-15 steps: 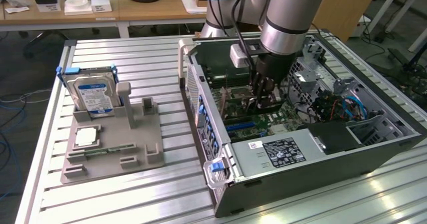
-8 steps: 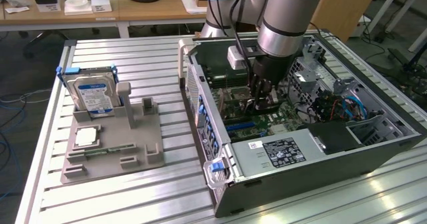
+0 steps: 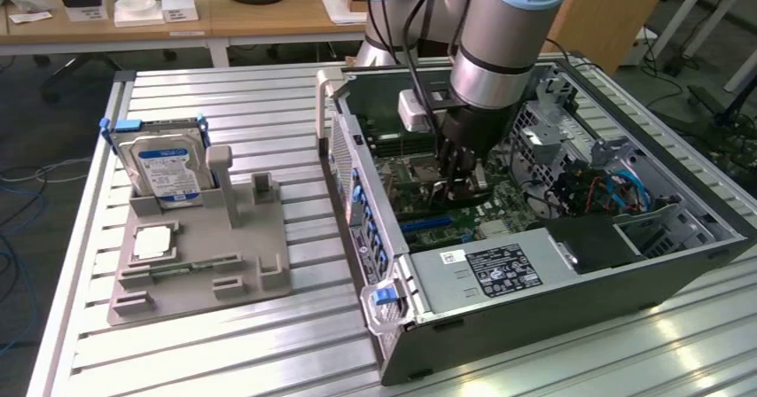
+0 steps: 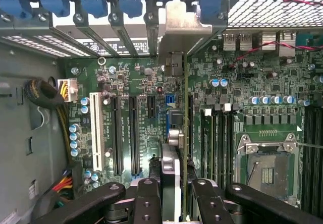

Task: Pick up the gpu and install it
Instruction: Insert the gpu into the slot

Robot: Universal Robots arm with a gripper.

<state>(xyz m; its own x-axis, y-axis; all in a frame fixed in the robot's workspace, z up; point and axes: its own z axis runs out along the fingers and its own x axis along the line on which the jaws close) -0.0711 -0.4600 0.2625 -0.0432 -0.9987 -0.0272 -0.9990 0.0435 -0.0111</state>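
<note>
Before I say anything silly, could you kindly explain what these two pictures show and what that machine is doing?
It is a robot arm reaching into an open computer case on a metal table. One picture is taken from off the arm; the other from a camera on its wrist, looking down past the gripper onto the green main board. The gripper is shut on the gpu, a thin card seen edge-on above the board's slots. On the table beside the case, a grey holder carries a hard drive.

Bright, even room light where I work; glare streaks the metal table [image 3: 237, 344] nearest the camera. Inside the case [image 3: 568, 299] it's dimmer, and my fingers [image 4: 146, 204] blur up close.
</note>
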